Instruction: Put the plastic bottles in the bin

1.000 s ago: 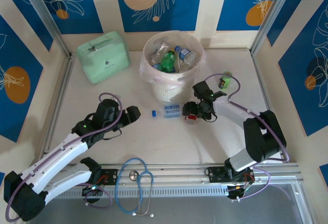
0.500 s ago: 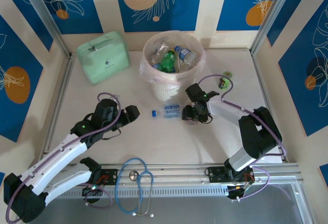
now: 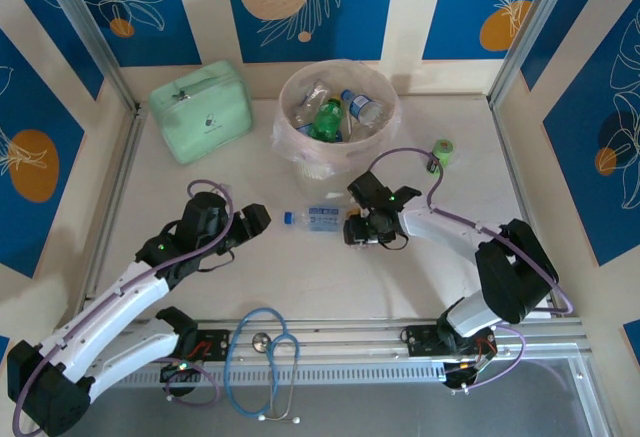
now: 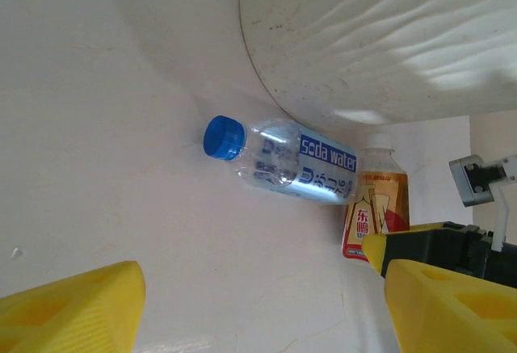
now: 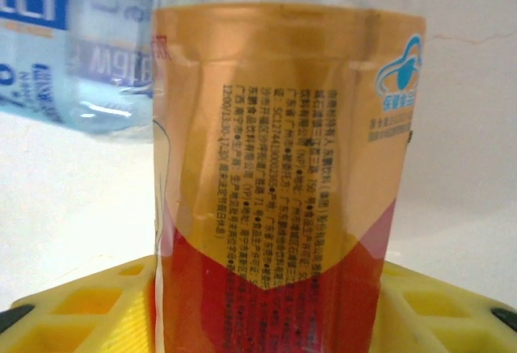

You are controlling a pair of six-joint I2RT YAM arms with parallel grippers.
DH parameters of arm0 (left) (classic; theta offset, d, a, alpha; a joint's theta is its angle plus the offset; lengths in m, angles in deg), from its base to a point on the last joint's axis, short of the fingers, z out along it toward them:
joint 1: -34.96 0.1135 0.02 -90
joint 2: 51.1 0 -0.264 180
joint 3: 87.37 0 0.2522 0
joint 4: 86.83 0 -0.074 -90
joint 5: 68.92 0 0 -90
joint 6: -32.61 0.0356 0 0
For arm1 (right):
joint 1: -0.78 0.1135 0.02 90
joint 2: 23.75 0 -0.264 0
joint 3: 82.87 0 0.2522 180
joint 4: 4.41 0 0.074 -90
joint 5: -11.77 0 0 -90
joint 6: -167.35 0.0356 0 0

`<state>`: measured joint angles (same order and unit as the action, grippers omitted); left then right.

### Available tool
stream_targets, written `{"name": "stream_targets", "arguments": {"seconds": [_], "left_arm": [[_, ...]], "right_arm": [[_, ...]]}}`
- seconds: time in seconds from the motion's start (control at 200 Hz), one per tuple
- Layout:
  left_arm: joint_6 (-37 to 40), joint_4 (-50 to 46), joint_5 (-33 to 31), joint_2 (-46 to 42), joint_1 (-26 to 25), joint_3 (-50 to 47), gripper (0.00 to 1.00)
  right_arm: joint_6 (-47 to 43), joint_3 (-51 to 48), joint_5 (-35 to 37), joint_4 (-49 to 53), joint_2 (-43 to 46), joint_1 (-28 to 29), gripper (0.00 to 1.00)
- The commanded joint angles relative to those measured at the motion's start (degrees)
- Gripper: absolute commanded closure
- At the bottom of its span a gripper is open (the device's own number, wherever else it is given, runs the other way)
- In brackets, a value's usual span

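Red bottle (image 5: pixel 275 175) is now clamped between your right fingers (image 5: pixel 81 304), which were apart a second ago. Just beyond them, the soda bottle (image 3: pixel 318 218) has slid left on the worktop (image 3: pixel 300 277). Your left fingers (image 4: pixel 65 308) stay apart.

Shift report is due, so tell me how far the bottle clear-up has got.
Done: several bottles, the green bottle among them, lie in the bin. In hand: the right gripper is shut on the red-and-yellow bottle near the bin. Left: the blue-capped soda water bottle lies on the table beside it, with the left gripper open nearby.
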<state>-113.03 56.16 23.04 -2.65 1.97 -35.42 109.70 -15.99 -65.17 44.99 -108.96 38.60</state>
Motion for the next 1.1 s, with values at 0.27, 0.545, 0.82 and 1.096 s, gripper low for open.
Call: {"name": "stream_targets", "arguments": {"seconds": [0.27, 0.545, 0.82, 1.096], "left_arm": [[-0.6, -2.0, -0.1, -0.3, 2.0, -0.2, 0.18], [-0.3, -3.1, 0.1, 1.0, 3.0, 1.1, 0.15], [0.4, -3.7, 0.2, 2.3, 3.3, 2.6, 0.15], [0.5, -4.3, 0.3, 2.7, 3.3, 4.2, 0.15]], "right_arm": [[-4.3, 1.6, -7.0, 2.8, 5.3, 6.5, 0.45], [-4.2, 9.6, -0.9, 10.4, 12.1, 15.7, 0.45], [-5.2, 28.8, -0.1, 16.0, 17.9, 13.4, 0.45], [0.3, 55.0, -3.5, 17.6, 6.3, -0.9, 0.45]]}}
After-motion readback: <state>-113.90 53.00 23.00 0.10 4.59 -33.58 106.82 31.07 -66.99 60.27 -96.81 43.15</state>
